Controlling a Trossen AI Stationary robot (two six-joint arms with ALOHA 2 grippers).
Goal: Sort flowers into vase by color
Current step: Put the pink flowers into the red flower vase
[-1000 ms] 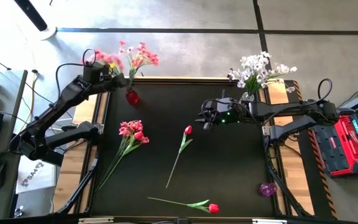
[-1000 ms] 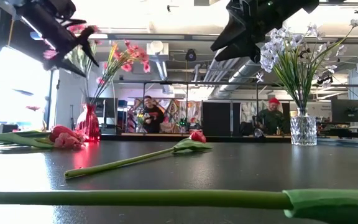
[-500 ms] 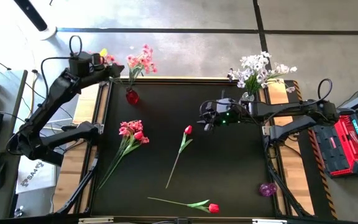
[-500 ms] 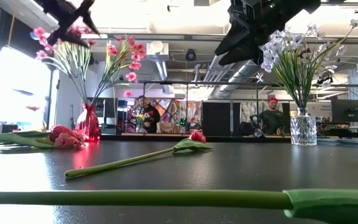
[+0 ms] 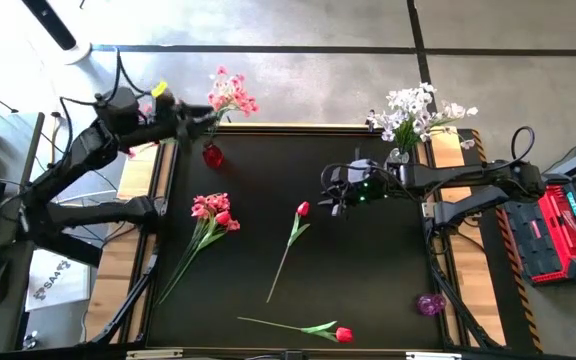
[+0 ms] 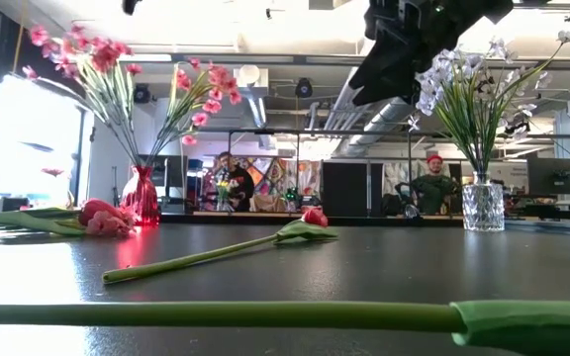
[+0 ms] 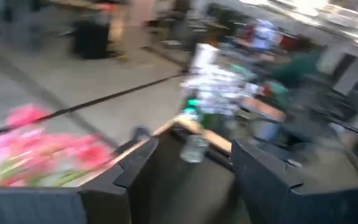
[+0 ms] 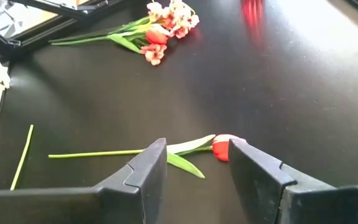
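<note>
Left gripper (image 5: 211,117): raised at the table's far left corner, just beside the pink blossoms that stand in the red vase; its own wrist view shows the 2 fingers (image 7: 135,168) parted with nothing between them, though that view is blurred.
Right gripper (image 5: 330,190): hanging over the middle of the table, above and just right of the nearer tulip head; in its wrist view the fingers (image 8: 151,165) stand apart and empty, with the tulip on the table showing between them.
Red vase (image 5: 212,155): at the far left of the black table (image 5: 368,270), upright, holding a spray of pink flowers (image 5: 230,95) that fans out wide in the low view.
Clear vase (image 6: 483,207): at the far right corner, upright, holding the white flowers (image 5: 413,108).
Loose pink bunch (image 5: 211,212): lying flat on the left side of the table, blossoms toward the red vase, stem trailing toward the near edge.
Tulip 1 (image 5: 302,209): lying near the table's middle, red head pointing to the far side, stem running toward the near edge.
Tulip 2 (image 5: 343,335): lying along the near edge, red head to the right, stem stretched to the left.
Small purple thing (image 5: 429,304): at the table's right edge, near side; too small to tell what it is.
Room behind: 2 people sit beyond the table in the low view.
</note>
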